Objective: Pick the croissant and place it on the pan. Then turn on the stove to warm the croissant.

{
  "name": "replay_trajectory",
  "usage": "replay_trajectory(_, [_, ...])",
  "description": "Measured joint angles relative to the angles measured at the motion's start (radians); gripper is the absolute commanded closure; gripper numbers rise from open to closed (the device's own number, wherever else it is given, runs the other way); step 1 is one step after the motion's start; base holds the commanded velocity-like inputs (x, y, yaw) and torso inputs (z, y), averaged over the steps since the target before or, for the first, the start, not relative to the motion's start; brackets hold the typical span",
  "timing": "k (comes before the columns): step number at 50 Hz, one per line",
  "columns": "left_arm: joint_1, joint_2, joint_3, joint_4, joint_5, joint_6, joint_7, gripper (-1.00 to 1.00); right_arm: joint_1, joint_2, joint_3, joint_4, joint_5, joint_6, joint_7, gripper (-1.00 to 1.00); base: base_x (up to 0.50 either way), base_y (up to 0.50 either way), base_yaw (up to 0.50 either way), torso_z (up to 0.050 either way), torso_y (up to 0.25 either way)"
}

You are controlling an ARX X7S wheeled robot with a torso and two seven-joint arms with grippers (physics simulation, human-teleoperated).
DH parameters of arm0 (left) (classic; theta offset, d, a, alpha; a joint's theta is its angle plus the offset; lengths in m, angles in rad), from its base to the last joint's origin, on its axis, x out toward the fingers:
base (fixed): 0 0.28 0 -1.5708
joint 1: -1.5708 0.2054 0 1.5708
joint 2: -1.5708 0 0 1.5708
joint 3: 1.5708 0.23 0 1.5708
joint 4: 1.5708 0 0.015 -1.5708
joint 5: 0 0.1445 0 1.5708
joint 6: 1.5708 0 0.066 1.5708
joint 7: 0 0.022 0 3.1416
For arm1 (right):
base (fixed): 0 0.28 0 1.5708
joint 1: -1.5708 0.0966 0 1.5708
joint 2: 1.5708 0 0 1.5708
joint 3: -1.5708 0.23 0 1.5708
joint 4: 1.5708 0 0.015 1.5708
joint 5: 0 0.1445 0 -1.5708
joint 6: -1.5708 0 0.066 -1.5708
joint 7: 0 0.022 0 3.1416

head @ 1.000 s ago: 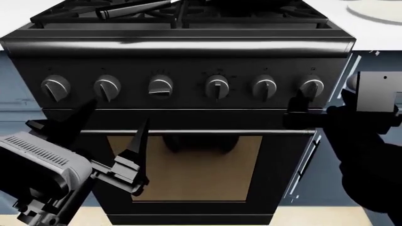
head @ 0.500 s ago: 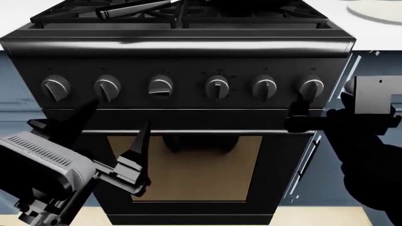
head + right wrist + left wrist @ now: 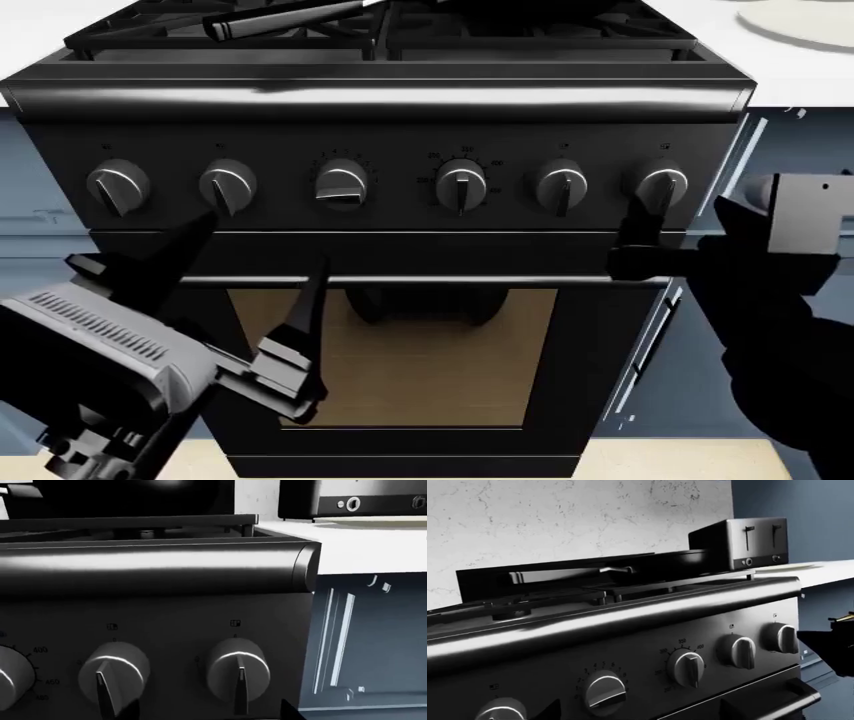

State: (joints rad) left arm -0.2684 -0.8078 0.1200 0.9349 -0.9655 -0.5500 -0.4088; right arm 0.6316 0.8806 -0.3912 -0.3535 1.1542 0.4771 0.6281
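Below white counter, black gas stove (image 3: 387, 150): open-fingered right gripper (image 3: 638, 235) nears the end silver knob (image 3: 662, 186); left gripper (image 3: 247, 290) gapes; risk of grabbing the wrong burner's knob.

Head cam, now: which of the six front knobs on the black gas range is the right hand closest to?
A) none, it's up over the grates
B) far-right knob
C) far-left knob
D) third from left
B: the right hand sits just below the far-right silver-black round knob on the black gas range, its dark fingers reaching up to the knob's lower edge, well below the grates.
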Motion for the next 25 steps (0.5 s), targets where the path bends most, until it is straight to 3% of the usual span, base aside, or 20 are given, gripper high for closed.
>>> replay_trajectory(25, [-0.014,0.001,0.03,-0.001,0.011,-0.009,-0.005,-1.0,-0.032,-0.027,-0.005,0.068,-0.068,-0.074,-0.083,-1.0,0.0,0.0,0.0,0.0,0.0])
